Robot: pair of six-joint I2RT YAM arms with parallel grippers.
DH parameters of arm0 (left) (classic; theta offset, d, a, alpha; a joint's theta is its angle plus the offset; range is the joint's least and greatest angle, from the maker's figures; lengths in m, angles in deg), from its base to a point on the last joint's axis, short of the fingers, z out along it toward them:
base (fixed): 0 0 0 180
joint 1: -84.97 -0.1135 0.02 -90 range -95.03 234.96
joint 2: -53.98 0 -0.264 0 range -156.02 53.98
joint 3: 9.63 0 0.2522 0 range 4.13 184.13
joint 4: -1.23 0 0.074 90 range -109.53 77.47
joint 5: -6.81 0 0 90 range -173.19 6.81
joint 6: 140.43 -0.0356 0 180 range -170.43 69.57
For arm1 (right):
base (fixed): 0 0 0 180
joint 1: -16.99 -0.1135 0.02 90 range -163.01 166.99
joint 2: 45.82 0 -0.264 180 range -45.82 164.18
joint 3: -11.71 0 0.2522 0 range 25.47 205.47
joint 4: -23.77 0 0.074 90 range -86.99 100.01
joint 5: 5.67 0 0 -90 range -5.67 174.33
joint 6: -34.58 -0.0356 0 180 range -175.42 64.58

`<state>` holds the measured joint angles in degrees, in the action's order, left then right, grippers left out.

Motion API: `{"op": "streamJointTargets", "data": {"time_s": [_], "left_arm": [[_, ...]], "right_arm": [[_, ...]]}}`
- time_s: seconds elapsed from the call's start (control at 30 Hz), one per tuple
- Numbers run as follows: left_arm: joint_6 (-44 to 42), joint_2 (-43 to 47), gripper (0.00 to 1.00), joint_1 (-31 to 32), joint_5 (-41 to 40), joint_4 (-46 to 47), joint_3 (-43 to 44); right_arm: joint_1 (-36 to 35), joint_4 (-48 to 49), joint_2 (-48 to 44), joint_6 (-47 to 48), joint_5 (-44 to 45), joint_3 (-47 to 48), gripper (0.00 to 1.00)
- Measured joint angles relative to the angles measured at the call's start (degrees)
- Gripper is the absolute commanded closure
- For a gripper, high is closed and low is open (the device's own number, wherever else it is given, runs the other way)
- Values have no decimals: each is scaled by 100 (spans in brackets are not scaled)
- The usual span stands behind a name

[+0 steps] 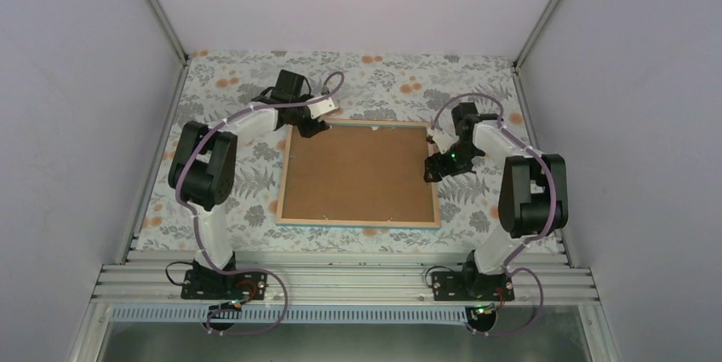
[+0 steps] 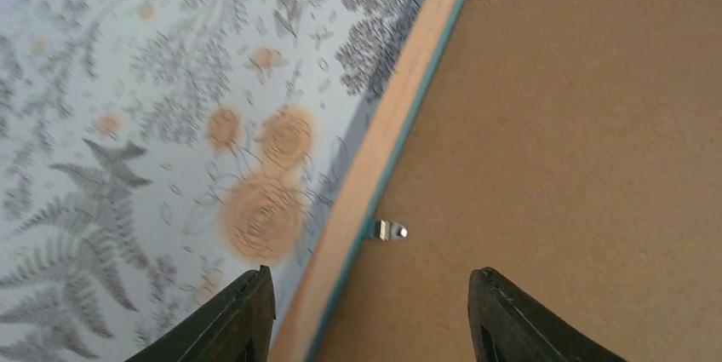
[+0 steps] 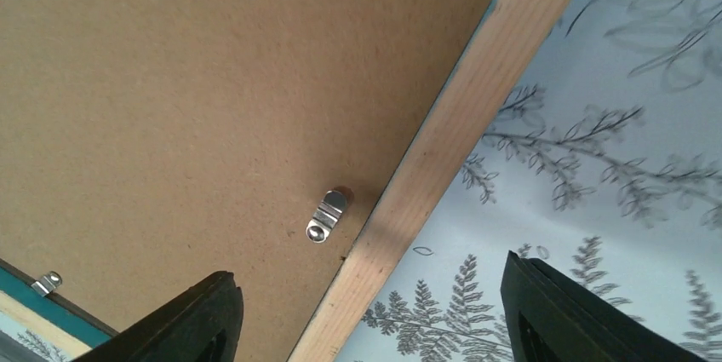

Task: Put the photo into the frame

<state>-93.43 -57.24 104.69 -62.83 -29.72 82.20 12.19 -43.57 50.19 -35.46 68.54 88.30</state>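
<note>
Shows the frame (image 1: pixel 358 224) lying back-up, flat in the middle of the floral counter (image 1: pixel 383 89), with the brown backing board (image 1: pixel 358 170) filling its opening and a small metal clip (image 3: pixel 329 215) on the board just beside the right wooden rail. Has the left jaws spread apart above the far rail near the far-left corner, straddling it. Has the right jaws likewise spread apart, straddling the right rail toward its far end.
</note>
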Motion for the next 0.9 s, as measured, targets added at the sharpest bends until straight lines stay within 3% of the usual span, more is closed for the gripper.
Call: {"op": "streamJointTargets", "data": {"time_s": [0.3,0.43,0.57,0.6,0.67,0.8,0.9], "left_arm": [[289,81,42,-2,-4,155,-455],[361,269,42,-9,-24,205,-636],[404,365,42,-44,-28,232,-710],[428,372,42,-66,-28,232,-715],[472,372,42,-111,-35,236,-723],[505,376,42,-170,-35,251,-820],[518,420,42,-170,-33,254,-946]], "right_arm": [[-2,173,826,-428,-186,293,67],[2,249,1355,-660,-199,848,94],[0,398,1825,-1093,-90,1606,96],[0,415,2006,-990,-42,1875,95],[-2,411,2369,-741,-33,2422,82],[-13,407,3082,-581,-92,3539,40],[-2,553,3189,-511,-146,3777,28]]}}
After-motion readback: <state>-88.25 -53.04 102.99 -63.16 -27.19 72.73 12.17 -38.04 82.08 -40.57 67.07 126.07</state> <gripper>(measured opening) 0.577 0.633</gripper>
